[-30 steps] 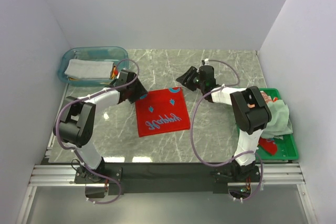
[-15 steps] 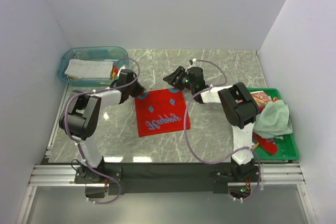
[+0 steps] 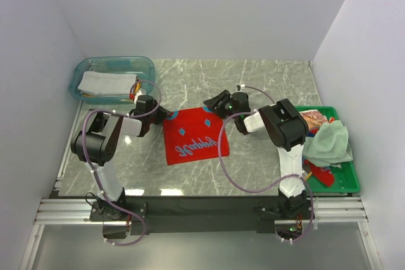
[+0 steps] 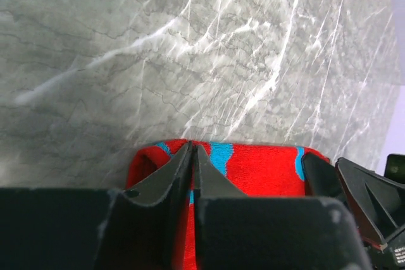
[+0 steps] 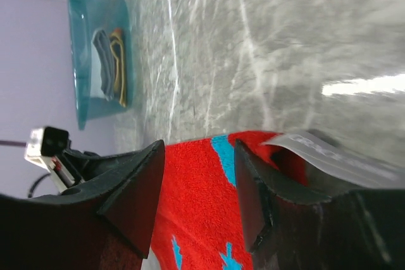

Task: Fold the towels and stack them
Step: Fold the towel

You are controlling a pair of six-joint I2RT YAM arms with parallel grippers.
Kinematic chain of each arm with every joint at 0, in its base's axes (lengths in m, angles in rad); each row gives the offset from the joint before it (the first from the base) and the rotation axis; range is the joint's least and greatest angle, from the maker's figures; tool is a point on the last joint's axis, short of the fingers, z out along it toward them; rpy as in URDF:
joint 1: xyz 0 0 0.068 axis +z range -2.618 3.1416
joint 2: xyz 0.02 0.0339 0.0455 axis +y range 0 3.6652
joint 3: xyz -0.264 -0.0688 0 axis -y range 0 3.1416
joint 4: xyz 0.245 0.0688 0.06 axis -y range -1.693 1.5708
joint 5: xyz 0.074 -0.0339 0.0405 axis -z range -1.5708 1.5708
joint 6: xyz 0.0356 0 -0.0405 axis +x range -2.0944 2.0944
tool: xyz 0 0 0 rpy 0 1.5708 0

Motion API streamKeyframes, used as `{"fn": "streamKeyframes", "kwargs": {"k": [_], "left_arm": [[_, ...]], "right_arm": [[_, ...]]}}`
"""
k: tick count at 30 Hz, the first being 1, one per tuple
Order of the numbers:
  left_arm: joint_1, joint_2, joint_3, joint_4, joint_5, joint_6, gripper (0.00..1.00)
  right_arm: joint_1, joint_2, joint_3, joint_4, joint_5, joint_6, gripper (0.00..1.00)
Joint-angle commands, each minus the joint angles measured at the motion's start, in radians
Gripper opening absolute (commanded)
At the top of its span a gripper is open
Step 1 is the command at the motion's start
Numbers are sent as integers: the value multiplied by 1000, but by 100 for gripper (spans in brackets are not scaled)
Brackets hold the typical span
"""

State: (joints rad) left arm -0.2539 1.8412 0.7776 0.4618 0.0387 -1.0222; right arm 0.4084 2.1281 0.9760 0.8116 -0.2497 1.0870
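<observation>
Top view: red towel (image 3: 195,137) lies flat on the table (image 3: 266,80), arms at its two far corners, probably to fold it toward the bases.
Left wrist: left tool (image 4: 192,148) is pinched together on the towel's far edge.
Right wrist: right tool (image 5: 199,147) is apart, straddling its corner, not yet gripping.

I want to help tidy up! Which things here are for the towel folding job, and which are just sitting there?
For the job:
red towel, spread flat
grey-white towel, folded
pale green towel, bunched up

Just sitting there:
teal tub, holding the grey-white towel
green crate, holding the pale green towel
marble table
</observation>
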Motion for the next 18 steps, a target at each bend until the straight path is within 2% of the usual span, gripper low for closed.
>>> {"fn": "streamKeyframes", "kwargs": {"k": [1, 7, 12, 15, 17, 18], "left_arm": [[21, 12, -35, -17, -16, 4, 13], [19, -69, 41, -118, -33, 79, 26], [8, -164, 150, -262, -69, 149, 38], [-16, -219, 193, -330, -115, 194, 41], [-34, -240, 206, -394, -151, 211, 40], [-51, -250, 206, -416, -161, 212, 36]], "right_arm": [[-31, -39, -43, -25, 93, 7, 56], [-34, -106, 13, -130, 84, -123, 56], [-33, -195, 113, -343, 69, -266, 55], [-13, -258, 160, -507, 95, -369, 55], [7, -302, 176, -634, 108, -446, 54], [30, -316, 184, -675, 116, -467, 54]]}}
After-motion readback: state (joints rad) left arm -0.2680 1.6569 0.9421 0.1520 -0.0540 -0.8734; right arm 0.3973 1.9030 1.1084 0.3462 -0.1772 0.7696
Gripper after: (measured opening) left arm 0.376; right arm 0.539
